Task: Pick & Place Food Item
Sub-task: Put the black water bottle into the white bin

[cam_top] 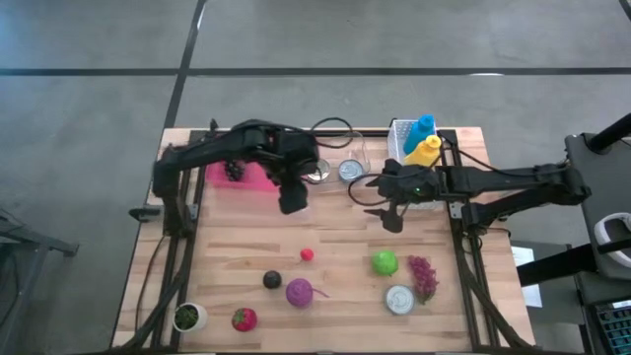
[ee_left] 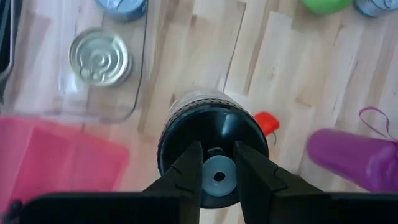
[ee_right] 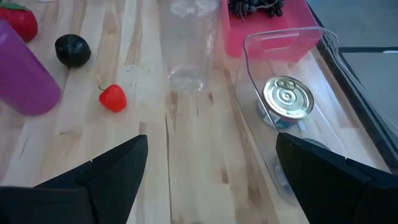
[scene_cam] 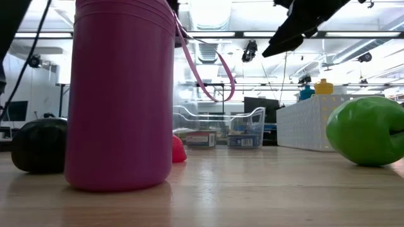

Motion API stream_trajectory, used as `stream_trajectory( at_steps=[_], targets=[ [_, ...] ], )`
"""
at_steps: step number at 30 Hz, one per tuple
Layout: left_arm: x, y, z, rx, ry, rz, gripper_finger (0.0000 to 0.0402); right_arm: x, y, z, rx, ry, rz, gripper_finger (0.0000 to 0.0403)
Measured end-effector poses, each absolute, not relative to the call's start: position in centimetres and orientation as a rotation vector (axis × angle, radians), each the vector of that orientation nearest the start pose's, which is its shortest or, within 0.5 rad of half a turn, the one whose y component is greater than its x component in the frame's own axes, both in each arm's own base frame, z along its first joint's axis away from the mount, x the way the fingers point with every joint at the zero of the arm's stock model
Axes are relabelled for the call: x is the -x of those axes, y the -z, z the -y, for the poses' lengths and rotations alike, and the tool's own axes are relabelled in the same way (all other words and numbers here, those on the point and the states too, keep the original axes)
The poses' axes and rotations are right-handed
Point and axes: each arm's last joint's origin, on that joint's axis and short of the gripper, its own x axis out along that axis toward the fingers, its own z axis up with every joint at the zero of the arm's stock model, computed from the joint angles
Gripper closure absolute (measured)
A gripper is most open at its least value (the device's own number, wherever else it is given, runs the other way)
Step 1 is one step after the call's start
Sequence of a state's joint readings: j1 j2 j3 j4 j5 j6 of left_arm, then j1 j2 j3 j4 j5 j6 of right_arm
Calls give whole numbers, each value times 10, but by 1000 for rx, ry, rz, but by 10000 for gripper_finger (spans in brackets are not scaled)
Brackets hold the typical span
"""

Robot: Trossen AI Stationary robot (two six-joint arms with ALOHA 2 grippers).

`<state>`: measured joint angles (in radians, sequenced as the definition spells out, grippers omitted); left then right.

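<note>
Grey concrete floor [cam_top: 345, 39] surrounded the table, crossed by dark seam lines; wooden plank tabletop [cam_top: 335, 251] pale, with visible grain; low view showed an open hall behind, with ceiling beams and bright strip lights [scene_cam: 208, 16] overhead; dark monitor [scene_cam: 14, 110] stood at the far side; glare washed the back of the room.
</note>
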<state>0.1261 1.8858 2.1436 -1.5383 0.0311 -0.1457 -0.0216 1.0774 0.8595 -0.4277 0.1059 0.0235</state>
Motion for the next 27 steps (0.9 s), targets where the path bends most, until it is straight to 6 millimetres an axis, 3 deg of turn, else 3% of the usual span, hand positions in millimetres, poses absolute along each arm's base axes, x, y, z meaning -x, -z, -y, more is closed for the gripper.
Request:
stream_trajectory(
  at_steps=[14,27],
  targets=[
    [-388,-358,-45,193,-137,-1290,332,-200,-290,7,-1,132,-585,69],
    [-393,-352,-44,186,-131,-1298,310,-201,-289,7,2,131,-588,62]
  ],
)
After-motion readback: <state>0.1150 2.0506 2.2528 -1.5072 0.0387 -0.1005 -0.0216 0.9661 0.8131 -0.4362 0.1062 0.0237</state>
